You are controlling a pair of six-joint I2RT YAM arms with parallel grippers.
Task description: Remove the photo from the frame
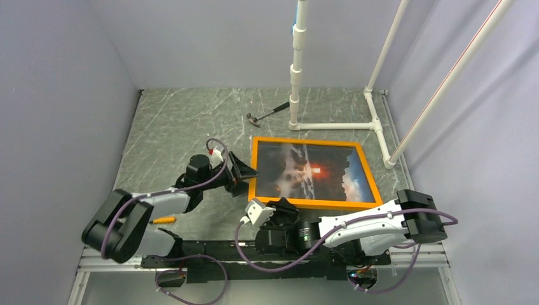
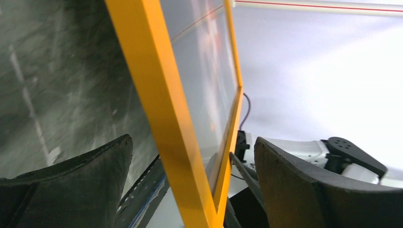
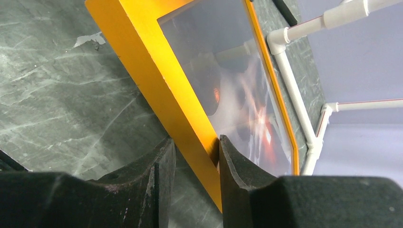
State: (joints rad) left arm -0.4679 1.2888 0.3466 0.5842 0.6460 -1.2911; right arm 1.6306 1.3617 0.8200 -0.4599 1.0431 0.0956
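- Top external view: a thin bright-orange rectangular picture frame (image 1: 305, 140) is held up above a grey marble-patterned table (image 1: 178, 127). It holds a photo (image 1: 311, 171) of dark rocks, white water and an orange glow.
- Left claw (image 1: 245, 173): it sits at the frame's left edge, spread wide. The orange edge passes between its black fingers (image 2: 95, 166), touching neither.
- Right claw (image 3: 196, 145): it is narrowed to a pinch on the frame's near border. The photo lies just beyond its fingertips, inside the frame.

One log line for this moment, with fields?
left gripper: open astride frame edge | right gripper: shut on frame | photo: in frame
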